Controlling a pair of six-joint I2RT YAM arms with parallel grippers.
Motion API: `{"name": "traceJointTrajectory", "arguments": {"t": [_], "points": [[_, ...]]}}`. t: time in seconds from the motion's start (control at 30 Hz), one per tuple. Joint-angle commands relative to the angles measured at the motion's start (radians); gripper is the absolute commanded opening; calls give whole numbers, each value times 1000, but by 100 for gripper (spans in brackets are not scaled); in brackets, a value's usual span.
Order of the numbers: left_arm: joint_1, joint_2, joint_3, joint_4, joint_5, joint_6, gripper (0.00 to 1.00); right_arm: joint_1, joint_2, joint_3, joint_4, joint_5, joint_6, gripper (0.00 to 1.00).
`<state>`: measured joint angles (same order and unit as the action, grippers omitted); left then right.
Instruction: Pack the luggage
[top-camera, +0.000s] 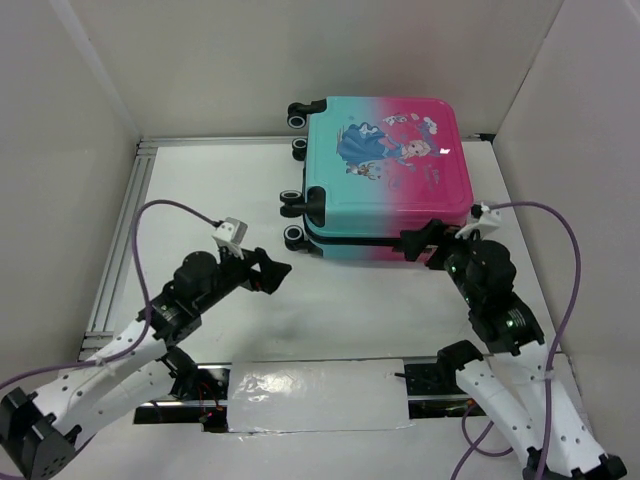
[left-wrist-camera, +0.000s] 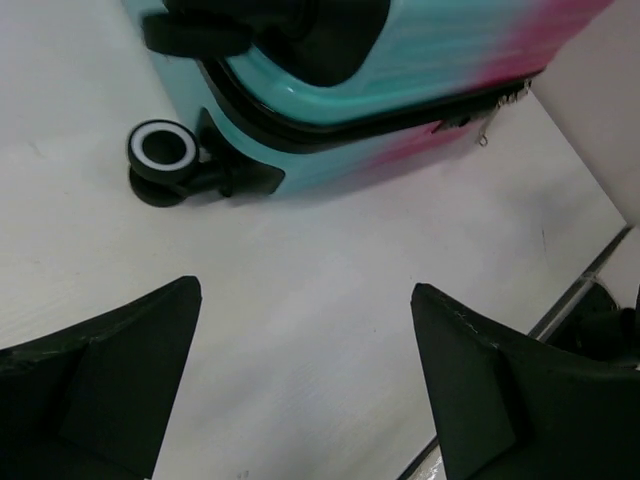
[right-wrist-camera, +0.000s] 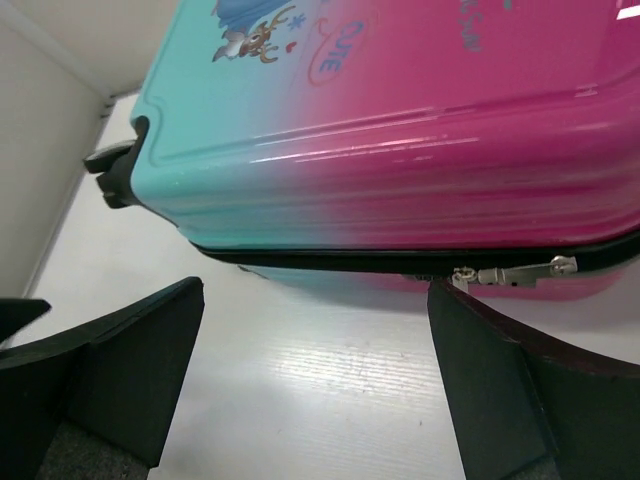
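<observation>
Where the luggage (top-camera: 385, 175) lies: upper centre-right of the overhead frame, flat on the table (top-camera: 350, 320), printed shell up, wheels (left-wrist-camera: 163, 150) toward the left.
Shell: both halves together; the black seam along the near edge reads as shut.
Zip pull (right-wrist-camera: 515, 272): lying along the seam at the pink end, right side of the right wrist frame; whether the zip runs all the way round cannot be told.
Right gripper (top-camera: 428, 245): jaws wide apart, empty, at the case's near right corner; contact unclear.
Left gripper (top-camera: 272, 272): jaws wide apart, empty, lower left of the case, apart from it, facing the wheel corner.
Contents: hidden.
Progress (judgement): no loose items show on the table; packing looks finished or nearly so. What is left, if anything, is confirming the zip.
</observation>
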<state>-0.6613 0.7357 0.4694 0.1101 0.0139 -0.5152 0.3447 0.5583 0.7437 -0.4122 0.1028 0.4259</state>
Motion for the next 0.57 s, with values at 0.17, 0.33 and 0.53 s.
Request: {"name": "traceJointTrajectory", "arguments": {"t": [0.17,0.33,0.53], "points": [[26,-88,215,-391,-135,-43,99,8,-280,-133,-69,-9,91,100],[26,-165,181,-454,-184,-32,99,8,-376,-170,-79,-25,131,100],[26,-288,120,-454,-193,-92,99,8,-386,-152,-88,-25,131,100]]}}
